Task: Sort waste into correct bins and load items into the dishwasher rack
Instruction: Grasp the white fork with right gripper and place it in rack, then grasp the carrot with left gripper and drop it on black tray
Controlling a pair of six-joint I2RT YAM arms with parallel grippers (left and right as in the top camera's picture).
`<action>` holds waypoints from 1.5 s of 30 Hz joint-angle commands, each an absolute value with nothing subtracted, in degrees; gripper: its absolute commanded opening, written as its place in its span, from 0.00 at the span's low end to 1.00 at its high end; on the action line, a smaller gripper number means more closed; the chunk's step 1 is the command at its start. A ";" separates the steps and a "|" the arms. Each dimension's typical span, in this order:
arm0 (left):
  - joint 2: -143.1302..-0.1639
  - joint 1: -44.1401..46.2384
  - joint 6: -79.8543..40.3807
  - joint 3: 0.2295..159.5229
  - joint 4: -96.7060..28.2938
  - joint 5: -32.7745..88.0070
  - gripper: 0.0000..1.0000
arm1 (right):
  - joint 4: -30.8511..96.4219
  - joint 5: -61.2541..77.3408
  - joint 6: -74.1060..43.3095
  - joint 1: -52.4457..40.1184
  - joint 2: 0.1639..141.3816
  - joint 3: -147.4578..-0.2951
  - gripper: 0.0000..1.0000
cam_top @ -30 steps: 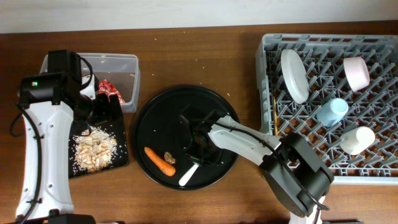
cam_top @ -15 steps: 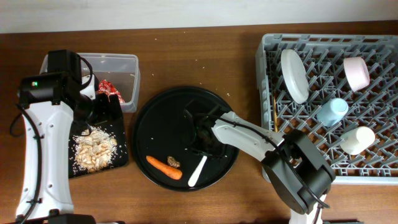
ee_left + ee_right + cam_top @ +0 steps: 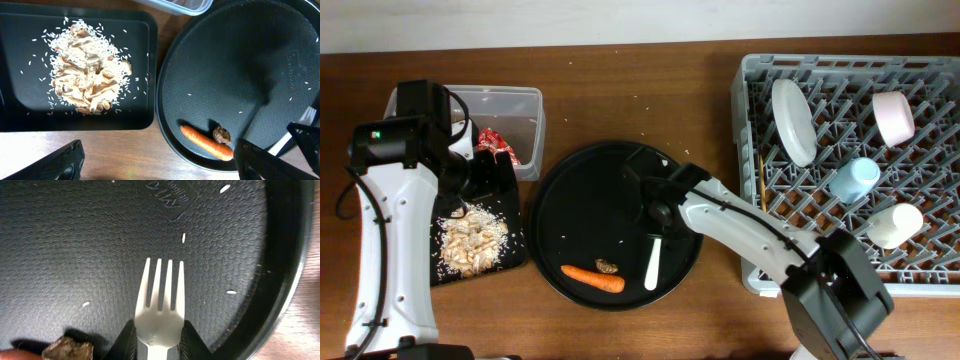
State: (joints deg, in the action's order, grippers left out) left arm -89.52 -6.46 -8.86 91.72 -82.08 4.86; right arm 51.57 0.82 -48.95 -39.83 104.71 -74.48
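My right gripper (image 3: 659, 222) is shut on the white fork (image 3: 653, 263) over the large round black tray (image 3: 580, 200); in the right wrist view the fork's neck (image 3: 159, 325) sits between the fingers (image 3: 158, 336), tines pointing away. The orange carrot (image 3: 592, 279) and the small brown lump (image 3: 608, 266) lie on that tray's near edge. My left gripper (image 3: 160, 162) is open and empty above the shallow black tray (image 3: 516, 255), which holds the rice scraps (image 3: 470, 238). The red wrapper (image 3: 496, 146) lies in the clear tub (image 3: 525, 105). I see no tissue.
The grey dishwasher rack (image 3: 750, 90) at the right holds the white plate (image 3: 792, 120), pink bowl (image 3: 893, 116), light-blue cup (image 3: 854, 179) and white cup (image 3: 895, 225). A chopstick (image 3: 759, 180) stands along its left wall. Bare wood lies between tray and rack.
My right gripper moved right and back with the fork, which swung from slanted to nearly straight. The carrot and brown lump slid toward the tray's near edge. The left arm has not moved.
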 commanded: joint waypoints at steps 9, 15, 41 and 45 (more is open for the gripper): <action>-89.12 -6.66 -8.73 91.92 -82.15 4.67 0.95 | 69.80 -3.75 -10.68 -10.41 88.12 -82.83 0.12; -89.12 -6.66 -8.73 91.92 -82.15 4.67 0.95 | 69.01 -3.66 -3.16 -2.72 91.50 -82.54 0.16; -89.12 12.49 -38.02 75.24 -76.34 14.61 0.99 | 76.09 2.57 -8.40 11.66 77.23 -79.53 0.49; -89.12 22.13 -45.87 61.39 -64.64 18.87 0.99 | 75.68 2.57 -8.43 11.66 77.23 -79.48 0.49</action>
State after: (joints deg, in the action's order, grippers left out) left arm -89.56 18.02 -39.05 66.50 -68.47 16.23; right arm 75.88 2.04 -8.78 11.38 77.30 -79.88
